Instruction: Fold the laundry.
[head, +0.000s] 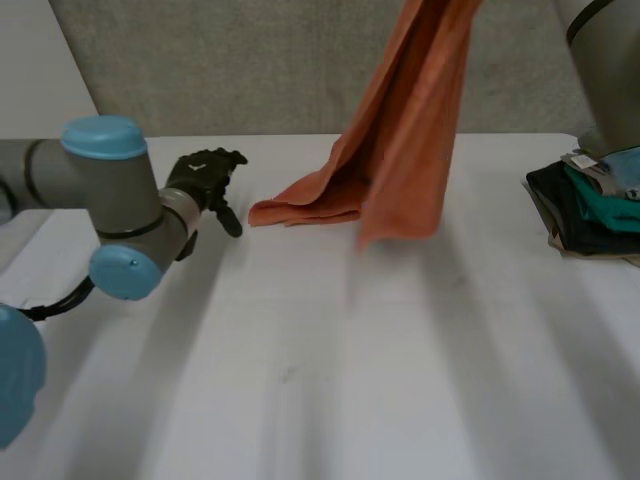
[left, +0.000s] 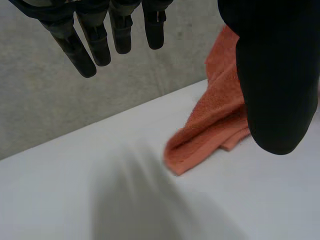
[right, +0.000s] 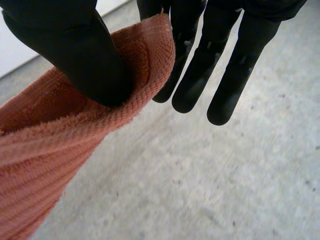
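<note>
In the head view, the orange towel (head: 400, 150) hangs unfolded with its low end on the table (head: 350, 380); a folded stack (head: 590, 205) is done, so I judge this fold barely begun. In the left wrist view, my left hand (left: 270, 75), straight-fingered and empty, is near the towel's corner. In the right wrist view, my right hand (right: 75, 55) pinches its top edge.

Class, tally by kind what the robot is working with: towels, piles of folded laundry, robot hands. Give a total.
orange towel: 1
pile of folded laundry: 1
robot hands: 2 (left hand, right hand)
Total: 4
</note>
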